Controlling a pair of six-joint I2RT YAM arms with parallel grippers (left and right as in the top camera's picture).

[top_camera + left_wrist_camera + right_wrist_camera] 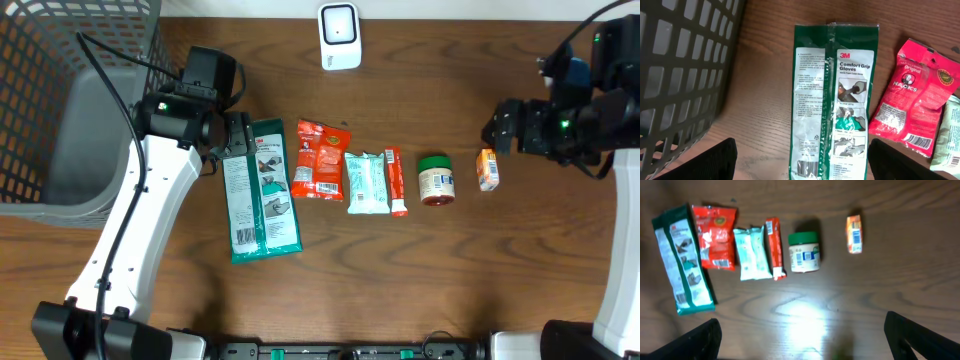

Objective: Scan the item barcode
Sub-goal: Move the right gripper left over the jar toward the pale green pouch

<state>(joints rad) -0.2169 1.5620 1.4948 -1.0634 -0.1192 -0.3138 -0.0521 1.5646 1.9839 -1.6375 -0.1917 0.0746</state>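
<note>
now | left hand (pixel 802 144) spread | right hand (pixel 801 320) spread | glove pack (pixel 835 100): 3m comfort grip

The green glove pack (pixel 835 100) is showing "3M" in red and "Comfort Grip Gloves" in black on its white label. The red bag (pixel 912 100) beside it is reading "Original" and "HACKS". Finer print is coming out too small to read.

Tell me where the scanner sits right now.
In the overhead view, the white scanner stands alone at the top centre of the table, beyond the red snack bag. Neither wrist view shows it.
</note>
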